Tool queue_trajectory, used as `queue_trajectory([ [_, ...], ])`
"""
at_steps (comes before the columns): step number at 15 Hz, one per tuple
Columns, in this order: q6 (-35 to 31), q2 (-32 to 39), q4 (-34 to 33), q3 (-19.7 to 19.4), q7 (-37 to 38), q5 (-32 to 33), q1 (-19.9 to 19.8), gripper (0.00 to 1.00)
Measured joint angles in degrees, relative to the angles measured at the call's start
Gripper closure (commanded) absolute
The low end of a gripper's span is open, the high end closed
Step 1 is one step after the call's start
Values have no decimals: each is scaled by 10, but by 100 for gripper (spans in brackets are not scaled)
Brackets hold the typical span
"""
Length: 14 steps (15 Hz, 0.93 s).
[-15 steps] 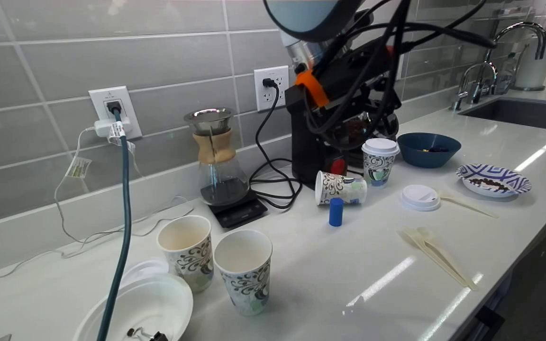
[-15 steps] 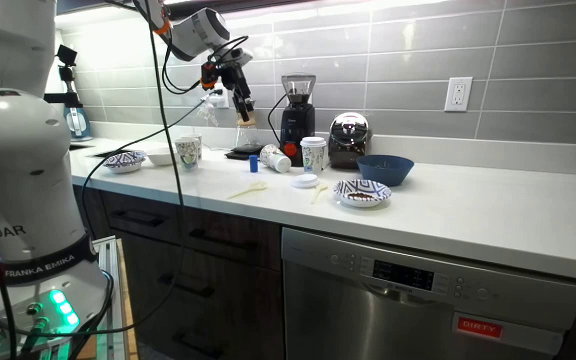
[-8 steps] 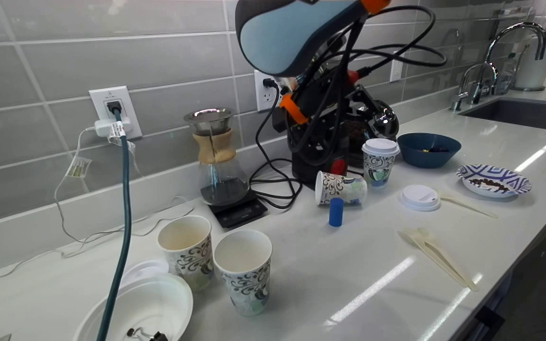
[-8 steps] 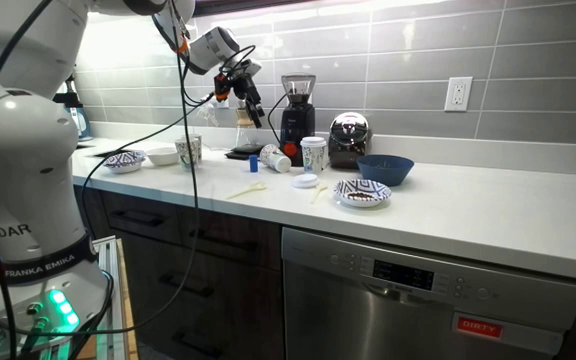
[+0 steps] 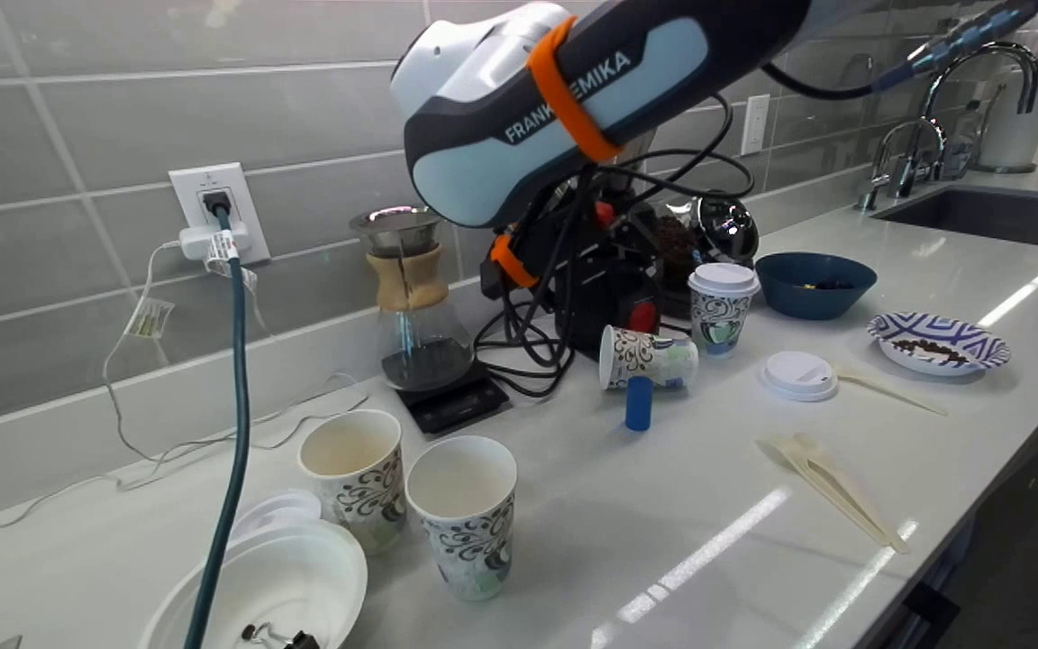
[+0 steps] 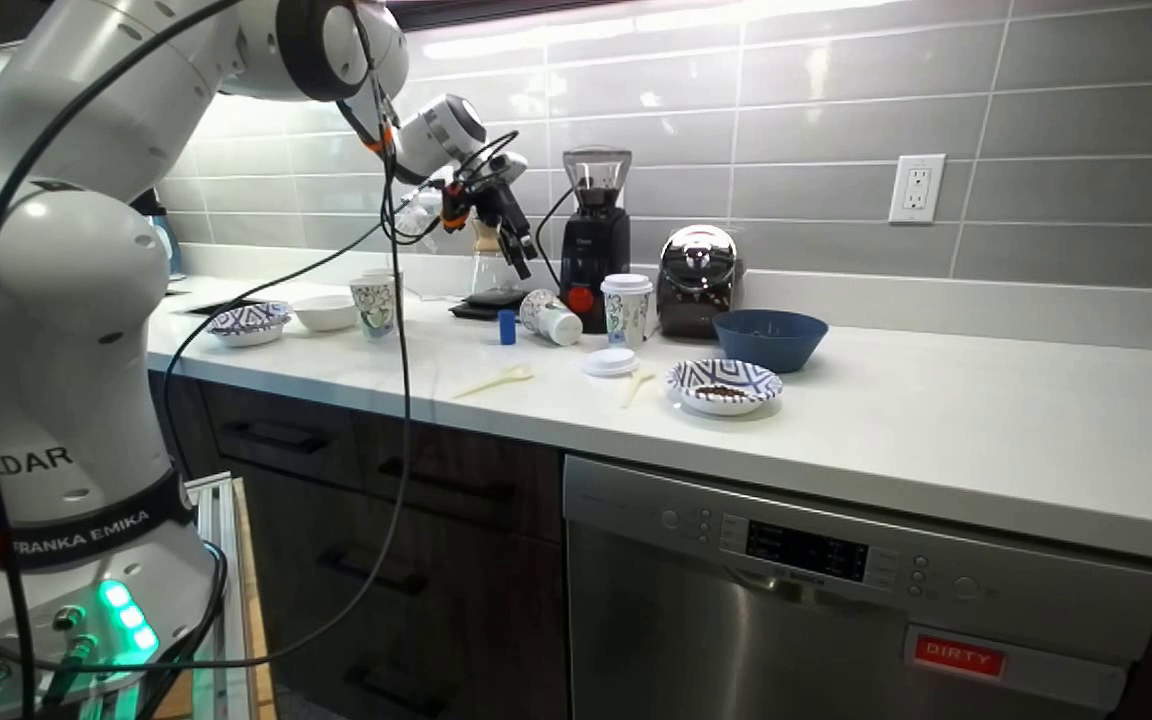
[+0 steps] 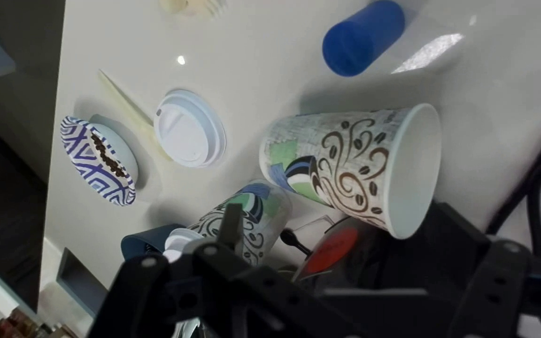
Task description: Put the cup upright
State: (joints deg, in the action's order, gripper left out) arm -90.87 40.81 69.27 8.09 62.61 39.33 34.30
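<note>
Blue cylinder [image 5: 638, 403] stands upright in an exterior view. Off it, 12 o'clock up: lidded cup [image 5: 721, 313] at 1:30, blue bowl [image 5: 813, 305] 2, white lid [image 5: 798, 374] and patterned bowl [image 5: 944, 327] near 3, pale utensils [image 5: 830, 485] 4, two upright cups [image 5: 469, 536] 8, carafe [image 5: 411, 293] on black scale [image 5: 458, 413] 10.

Cup [image 5: 650, 354] lying on counter [image 5: 573, 505], between cylinder [image 5: 638, 405] and grinder [image 6: 595, 242]

Brought the Robotiq gripper [image 6: 524, 264] lower and nearer the tipped paper cup [image 6: 545, 316] than a second ago. Swung the Franka Emika arm link [image 5: 623, 86] farther down into an exterior view, hiding the middle wall outlet, baring the farther outlet [image 5: 754, 124].
</note>
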Motion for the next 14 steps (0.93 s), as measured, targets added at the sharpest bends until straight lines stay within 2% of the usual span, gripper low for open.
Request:
queue_trajectory([
  [4,2,40,-49,-27,-17,0,17,0],
  [10,19,84,-103,-51,-53,-1,21,0],
  [14,63,103,-130,-56,-91,-4,23,0],
])
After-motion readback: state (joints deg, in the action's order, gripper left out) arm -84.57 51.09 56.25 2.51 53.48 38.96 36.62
